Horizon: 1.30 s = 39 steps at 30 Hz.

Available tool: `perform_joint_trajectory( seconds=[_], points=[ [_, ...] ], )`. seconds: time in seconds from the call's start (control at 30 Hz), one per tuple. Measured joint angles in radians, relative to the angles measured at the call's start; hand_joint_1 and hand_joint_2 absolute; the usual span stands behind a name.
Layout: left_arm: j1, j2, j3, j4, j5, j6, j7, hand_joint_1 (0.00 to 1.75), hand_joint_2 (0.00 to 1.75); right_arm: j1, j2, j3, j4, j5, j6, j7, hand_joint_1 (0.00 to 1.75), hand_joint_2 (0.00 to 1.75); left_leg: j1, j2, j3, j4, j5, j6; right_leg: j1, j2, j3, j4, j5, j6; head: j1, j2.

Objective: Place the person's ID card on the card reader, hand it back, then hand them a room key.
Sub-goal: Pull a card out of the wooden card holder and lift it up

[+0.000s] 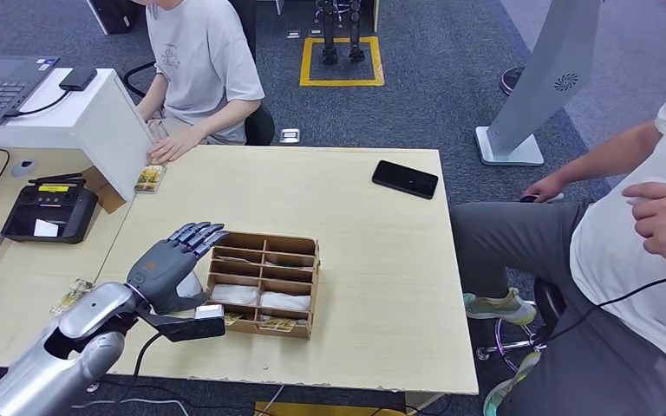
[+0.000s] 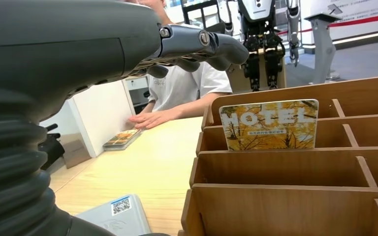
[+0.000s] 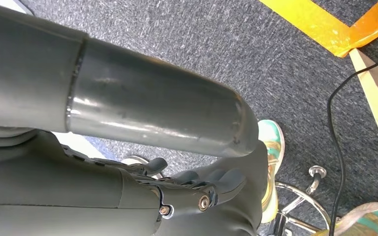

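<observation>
— Where is your left hand (image 1: 172, 270) right now?

— It hovers over the table (image 1: 381, 286), just beside the outer wall of the wooden box (image 1: 263, 283), fingers (image 1: 198, 234) stretched out, slightly apart, reaching toward the box's far left corner. I hold nothing in it. From my left wrist I see those fingers (image 2: 211, 46) above the box (image 2: 295, 187) rim.

— What is in the box?

— It is split into small compartments. One holds a room key (image 2: 269, 124), a card printed HOTEL over yellow leaves, standing upright against a divider. From my head I see white packets (image 1: 260, 299) lying in the row nearer me, and another yellowish card (image 1: 277, 324) in the closest row. The HOTEL card stands in one of the far rows.

— And the card reader?

— A pale grey reader (image 2: 115, 216) with a small code sticker lies flat on the table beside the box, under my wrist.

— The ID card?

— I cannot tell which one it is. A small stack of cards (image 1: 150, 178) rests at the far edge of the table, under the hand of the seated person (image 1: 199, 65).

— Your right hand?

— My right hand (image 3: 192, 196) hangs over the dark carpet, its fingers stretched out, holding nothing.

— Anything else?

— A black phone (image 1: 405, 178) lies on the far side of the table.
</observation>
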Motion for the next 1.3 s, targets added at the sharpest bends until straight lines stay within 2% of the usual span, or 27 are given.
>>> perform_joint_trajectory(
  seconds=[1.03, 1.2, 1.3],
  points=[
    [0.0, 0.008, -0.001, -0.004, 0.005, 0.001, -0.001, 0.0, 1.75, -0.001, 0.001, 0.0, 0.0, 0.003, 0.0, 0.002, 0.0, 0.0, 0.0, 0.0, 0.0, 0.0, 0.0, 0.0, 0.0, 0.0, 0.0, 0.0, 0.0, 0.0, 0.0, 0.0],
    [0.0, -0.001, -0.001, -0.01, 0.024, 0.0, -0.013, 0.0, 1.75, -0.001, 0.001, 0.002, 0.0, 0.004, 0.0, 0.002, 0.0, 0.0, 0.0, 0.0, 0.0, 0.0, 0.0, 0.0, 0.0, 0.0, 0.0, 0.0, 0.0, 0.0, 0.0, 0.0],
    [-0.006, -0.024, -0.005, -0.014, 0.015, 0.001, -0.007, 0.0, 1.75, -0.002, 0.002, 0.003, 0.0, 0.005, 0.002, 0.004, 0.0, 0.0, 0.0, 0.0, 0.0, 0.0, 0.0, 0.0, 0.0, 0.0, 0.0, 0.0, 0.0, 0.0, 0.0, 0.0]
  ],
)
